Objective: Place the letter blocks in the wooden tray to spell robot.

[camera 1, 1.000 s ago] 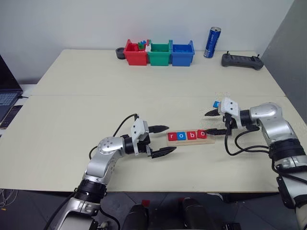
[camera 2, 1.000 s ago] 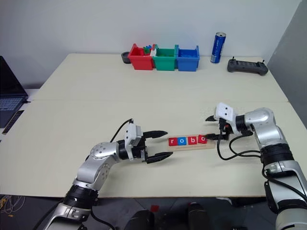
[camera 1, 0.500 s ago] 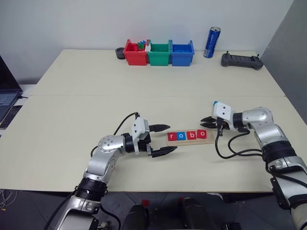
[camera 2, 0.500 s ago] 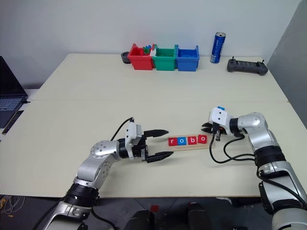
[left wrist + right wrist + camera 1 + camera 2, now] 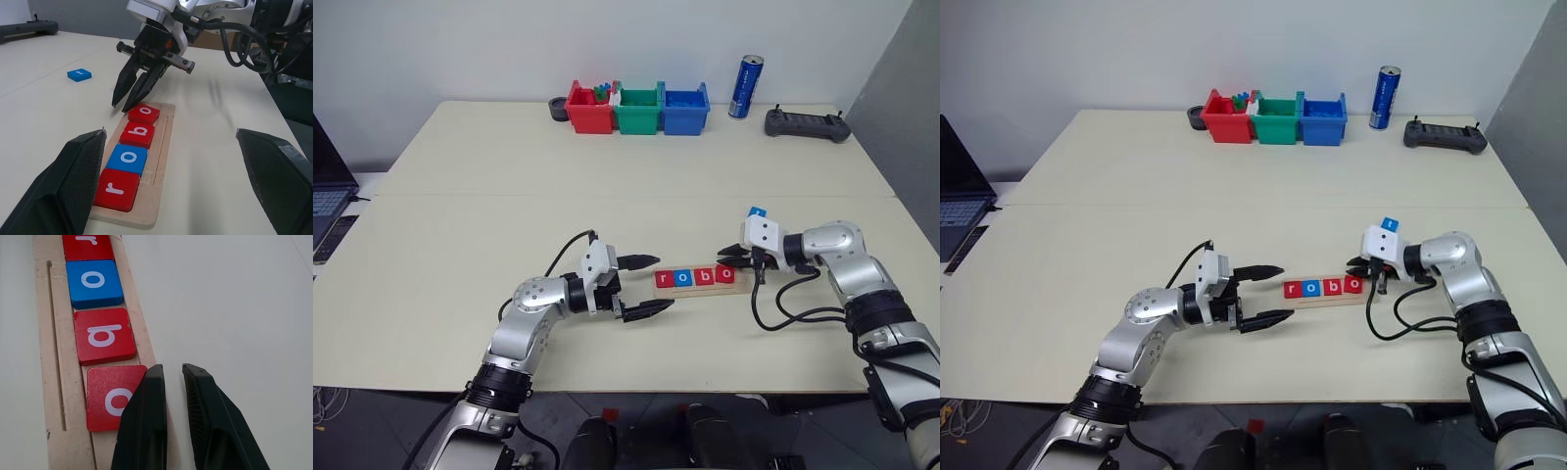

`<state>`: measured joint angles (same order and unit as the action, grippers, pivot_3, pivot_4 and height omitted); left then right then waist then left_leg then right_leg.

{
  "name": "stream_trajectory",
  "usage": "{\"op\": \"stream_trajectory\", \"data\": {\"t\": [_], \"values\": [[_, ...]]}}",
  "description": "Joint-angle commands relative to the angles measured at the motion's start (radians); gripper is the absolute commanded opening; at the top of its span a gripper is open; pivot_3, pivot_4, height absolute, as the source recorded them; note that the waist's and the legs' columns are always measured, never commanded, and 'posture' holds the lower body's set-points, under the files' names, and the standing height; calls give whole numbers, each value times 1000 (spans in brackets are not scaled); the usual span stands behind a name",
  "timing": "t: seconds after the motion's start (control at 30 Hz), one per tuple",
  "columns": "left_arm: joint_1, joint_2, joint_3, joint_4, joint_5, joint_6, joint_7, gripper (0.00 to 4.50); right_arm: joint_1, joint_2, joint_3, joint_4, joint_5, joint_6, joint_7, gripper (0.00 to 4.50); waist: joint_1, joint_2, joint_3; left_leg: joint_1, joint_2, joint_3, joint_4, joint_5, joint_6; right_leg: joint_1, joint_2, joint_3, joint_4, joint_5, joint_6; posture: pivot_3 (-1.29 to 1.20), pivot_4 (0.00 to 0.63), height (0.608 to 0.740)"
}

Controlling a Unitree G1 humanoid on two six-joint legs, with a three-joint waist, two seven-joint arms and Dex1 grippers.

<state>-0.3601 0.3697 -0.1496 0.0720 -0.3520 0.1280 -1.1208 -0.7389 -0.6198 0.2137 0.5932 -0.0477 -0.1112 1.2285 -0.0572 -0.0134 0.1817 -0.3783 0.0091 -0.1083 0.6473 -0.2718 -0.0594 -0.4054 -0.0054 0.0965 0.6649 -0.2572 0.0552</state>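
right tool: fingers nearly together with a thin gap, nothing between them; tips angled down at the far-right end of the wooden tray, beside the last red tile.
tile at right tool tips: red "o", sitting askew, not fully down in the tray; one fingertip overlaps its corner in the right wrist view; whether it touches I cannot tell.
row outward from right tool: red "b", blue "o", red "r", edge to edge in the tray; three letter blocks seated, the end "o" not yet fully in.
tray slot nearest right tool: bare wood past the last "o".
loose tile: blue block flat on the bench, behind the right tool, apart from the tray; its letter is too small to read.
left tool: fingers spread wide, empty, level, pointing at the tray's "r" end, near it but apart.
far from both tools: red, green, blue bins at the bench's back edge, blue can and black controller to their right.
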Motion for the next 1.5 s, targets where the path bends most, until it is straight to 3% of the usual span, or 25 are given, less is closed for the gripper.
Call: {"op": "stream_trajectory", "data": {"t": [0.03,0.07,0.8,1.17,1.27,1.5], "values": [[-8,1,5,-31,-11,-3,3,4500,-4,-6,-22,-32,28,6,6,296,0,0,0,0,0,0,0,0,0,0,0,0,0,0,0,0,150,740],[-9,1,4,-31,-11,-3,3,4500,-5,-6,-23,-32,28,8,5,35,0,0,0,0,0,0,0,0,0,0,0,0,0,0,0,0,150,740],[-21,2,6,-22,-9,-2,1,4500,68,-39,-6,-168,33,26,43,35,0,0,0,0,0,0,0,0,0,0,0,0,0,0,0,0,150,740],[-34,-8,0,-2,-5,-11,-4,4500,58,-106,-96,-183,83,136,4,35,1,0,0,0,0,0,0,0,0,0,0,0,0,0,0,0,150,740],[-36,-10,0,2,-6,-14,-5,4500,79,-138,-148,-217,124,219,-15,584,2,0,0,0,0,0,0,0,0,0,0,0,0,0,0,0,150,740],[-37,-16,-1,12,-4,-22,-10,4500,27,-128,-230,-109,118,300,-202,2952,-1,0,0,0,0,0,0,0,0,0,0,0,0,0,0,0,150,740]]}}
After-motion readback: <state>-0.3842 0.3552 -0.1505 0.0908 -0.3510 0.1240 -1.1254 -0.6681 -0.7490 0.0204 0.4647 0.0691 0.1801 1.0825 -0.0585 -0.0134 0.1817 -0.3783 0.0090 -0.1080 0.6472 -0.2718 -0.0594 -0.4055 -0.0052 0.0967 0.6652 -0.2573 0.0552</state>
